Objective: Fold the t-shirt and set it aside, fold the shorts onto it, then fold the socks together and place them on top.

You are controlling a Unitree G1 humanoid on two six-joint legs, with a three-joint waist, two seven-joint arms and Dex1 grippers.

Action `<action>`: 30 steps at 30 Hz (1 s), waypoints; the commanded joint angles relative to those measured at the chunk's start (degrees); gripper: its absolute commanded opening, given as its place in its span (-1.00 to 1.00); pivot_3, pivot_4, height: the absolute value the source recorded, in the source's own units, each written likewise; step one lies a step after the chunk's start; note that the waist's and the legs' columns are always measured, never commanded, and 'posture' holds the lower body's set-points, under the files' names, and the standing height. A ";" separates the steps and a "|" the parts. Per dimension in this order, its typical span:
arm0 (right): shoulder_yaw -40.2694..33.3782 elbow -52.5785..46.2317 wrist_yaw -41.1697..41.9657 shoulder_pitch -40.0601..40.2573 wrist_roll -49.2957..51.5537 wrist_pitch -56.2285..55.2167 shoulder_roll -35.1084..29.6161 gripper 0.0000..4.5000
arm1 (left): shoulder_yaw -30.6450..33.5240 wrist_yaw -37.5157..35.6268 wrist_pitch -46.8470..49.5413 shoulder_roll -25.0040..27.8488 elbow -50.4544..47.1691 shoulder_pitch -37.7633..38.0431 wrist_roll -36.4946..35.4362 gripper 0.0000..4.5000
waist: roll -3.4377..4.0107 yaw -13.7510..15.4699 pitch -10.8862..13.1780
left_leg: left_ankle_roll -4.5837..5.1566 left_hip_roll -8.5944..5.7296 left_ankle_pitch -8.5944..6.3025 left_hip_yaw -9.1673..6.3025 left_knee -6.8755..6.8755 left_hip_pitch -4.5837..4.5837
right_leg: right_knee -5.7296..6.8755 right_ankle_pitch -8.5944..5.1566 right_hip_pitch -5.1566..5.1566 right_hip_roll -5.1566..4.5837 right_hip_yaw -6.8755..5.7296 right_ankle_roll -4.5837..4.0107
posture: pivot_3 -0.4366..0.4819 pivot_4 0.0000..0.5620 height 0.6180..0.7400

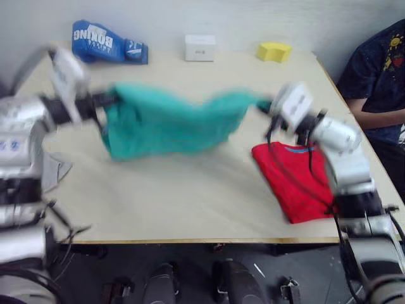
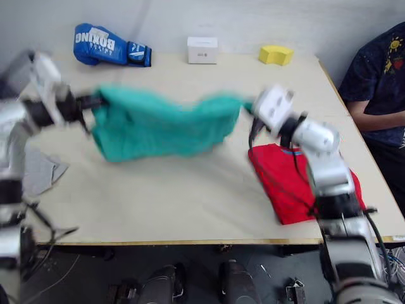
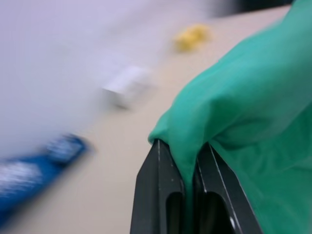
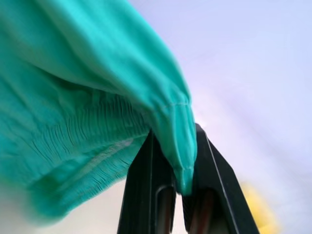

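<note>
At the table's left side, grey socks lie flat below my left arm, well apart from everything else. My left gripper is clamped tight on one end of the shorts; the teal cloth is pinched between both fingers, bulging out just past the tips. From there the shorts hang stretched across to my right gripper, which is closed just as firmly on the other end, a stitched corner beside the gathered waistband. Between my two grippers the cloth sags in the middle and its lower edge is close to the table; I cannot tell whether it touches. Beyond my left gripper, at the far edge, lies a blue boxing glove; farther along are a small white box and a yellow block. Just below my right gripper the red t-shirt lies folded on the table, blue collar band at its far side. A person in a dark printed shirt sits past the table's right side.
</note>
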 commanded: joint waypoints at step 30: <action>7.35 -7.85 37.40 44.44 12.47 -11.01 -15.71 -1.00 | 18.66 -36.12 40.65 24.63 -65.01 89.61 -20.59 -0.99 | 0.04 -0.64 0.15 | -0.02 0.65 -0.99 0.92 0.68 1.25 | 0.58 -0.44 0.52 0.13 -0.31 -0.46 | -0.05 -0.47 1.00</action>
